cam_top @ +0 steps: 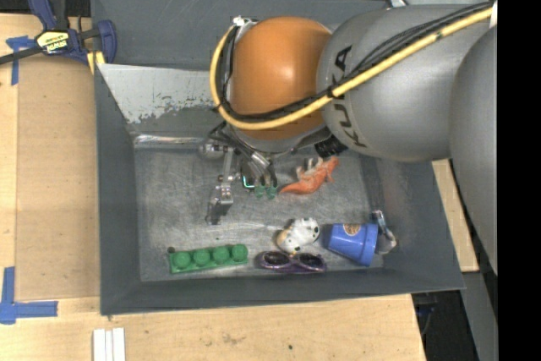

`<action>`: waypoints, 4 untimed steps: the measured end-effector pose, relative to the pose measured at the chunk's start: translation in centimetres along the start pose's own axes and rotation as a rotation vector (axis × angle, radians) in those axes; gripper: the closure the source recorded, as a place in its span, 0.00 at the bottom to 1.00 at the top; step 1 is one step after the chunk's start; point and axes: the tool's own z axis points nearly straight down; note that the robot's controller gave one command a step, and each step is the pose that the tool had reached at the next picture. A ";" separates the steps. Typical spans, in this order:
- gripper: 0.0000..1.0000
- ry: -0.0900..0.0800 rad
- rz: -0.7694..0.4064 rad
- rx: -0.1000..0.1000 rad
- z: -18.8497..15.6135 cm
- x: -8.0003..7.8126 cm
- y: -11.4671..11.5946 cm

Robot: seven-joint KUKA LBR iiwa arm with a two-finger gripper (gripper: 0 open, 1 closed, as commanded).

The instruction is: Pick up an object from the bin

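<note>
My gripper [245,194] hangs under the orange wrist cover over the middle of the bin, open. Its left finger [221,200] reaches down to the bin floor, and its right finger [268,180] stands further right. A small dark green thing [265,192] lies right at the right fingertip; whether the finger touches it I cannot tell. An orange-red toy [309,177] lies just right of the gripper, partly under the arm. A white toy with dark and yellow spots [298,234] rests below the gripper, toward the front.
Along the front wall lie a green strip of round bumps [209,257], a pair of purple glasses [292,262] and a blue cup on its side [354,243]. The arm covers the bin's back right part.
</note>
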 end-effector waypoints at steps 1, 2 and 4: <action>0.00 -0.008 0.003 -0.001 -0.4 -0.2 -0.1; 0.00 -0.011 -0.109 -0.001 4.5 2.1 0.3; 0.00 -0.006 -0.271 0.001 6.8 5.6 0.2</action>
